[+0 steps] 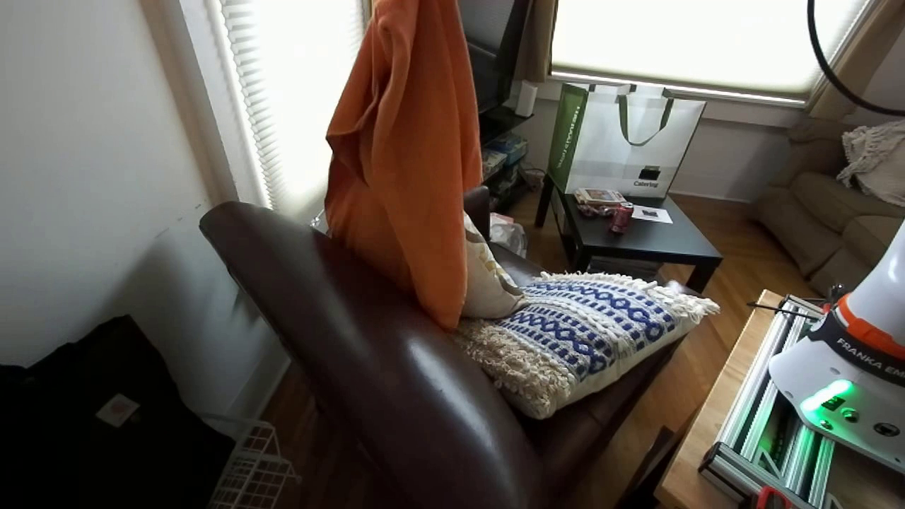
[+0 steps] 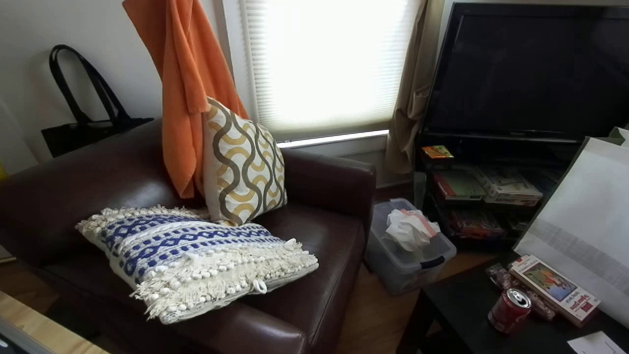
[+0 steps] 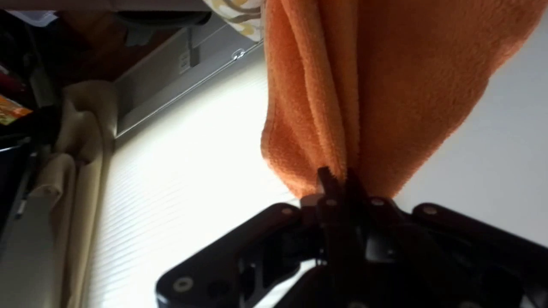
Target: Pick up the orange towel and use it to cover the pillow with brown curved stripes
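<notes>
In an exterior view: orange towel (image 1: 406, 162) hanging in a long, bunched drop, upper end out of sight past the top edge, lower end reaching down to a dark leather armchair (image 1: 368, 353). Partly behind it, a pale part of the striped pillow (image 1: 486, 286); next to that, a fringed pillow (image 1: 590, 322) in blue and white, lying flat. At far right, robot base (image 1: 848, 371) on a wooden tabletop (image 1: 733, 375), probably placed there to bring the armchair within reach.

In an exterior view: striped pillow (image 2: 245, 169), white with brown curves and mustard arcs, standing nearly upright on the seat (image 2: 317, 241), printed side bare and facing outward. Orange towel (image 2: 184, 113) between it and the backrest (image 2: 93, 172), one hanging edge overlapping the upper left corner of the striped pillow; touching or just in front, impossible to tell. Upright stance perhaps chosen to offer a top edge for draping.

In the wrist view, apparently upside down: gripper (image 3: 338, 174) with fingertips (image 3: 329, 184) together, clamped on a gathered fold of the orange towel. A single pinch, likely to let the rest hang by weight; high hold, seemingly to keep most of the length clear of the seat. Drawback of so narrow a grip: deep folds, probably calling for a forward draw and some spreading before release. Covering not yet done.
</notes>
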You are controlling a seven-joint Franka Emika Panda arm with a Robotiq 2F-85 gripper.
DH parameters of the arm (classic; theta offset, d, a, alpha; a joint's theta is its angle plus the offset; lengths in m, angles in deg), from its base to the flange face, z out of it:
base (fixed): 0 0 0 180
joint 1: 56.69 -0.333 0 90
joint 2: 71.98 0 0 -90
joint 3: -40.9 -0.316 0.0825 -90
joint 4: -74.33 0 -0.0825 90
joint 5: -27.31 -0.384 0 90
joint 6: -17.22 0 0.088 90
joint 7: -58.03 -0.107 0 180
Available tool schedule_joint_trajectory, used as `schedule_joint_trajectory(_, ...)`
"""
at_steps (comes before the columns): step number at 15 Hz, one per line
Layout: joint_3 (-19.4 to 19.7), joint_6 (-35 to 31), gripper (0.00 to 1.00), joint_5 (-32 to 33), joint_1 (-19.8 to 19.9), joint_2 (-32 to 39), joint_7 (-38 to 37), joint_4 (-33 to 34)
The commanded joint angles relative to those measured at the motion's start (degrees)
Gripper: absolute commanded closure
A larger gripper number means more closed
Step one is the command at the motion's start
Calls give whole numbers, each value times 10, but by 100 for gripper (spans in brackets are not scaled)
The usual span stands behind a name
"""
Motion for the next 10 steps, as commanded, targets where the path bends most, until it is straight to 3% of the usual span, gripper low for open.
schedule_joint_trajectory(1,7,18,99,39,46,-102,-75,-48)
schedule_joint_trajectory(2,6,20,99,54,62,-114,-96,-58)
schedule_joint_trajectory(3,-8,15,94,22,53,-62,-50,-16)
schedule_joint_trajectory(6,-6,22,99,31,78,-100,-65,-38)
schedule_joint_trajectory(10,-12,35,99,44,86,0,-72,22)
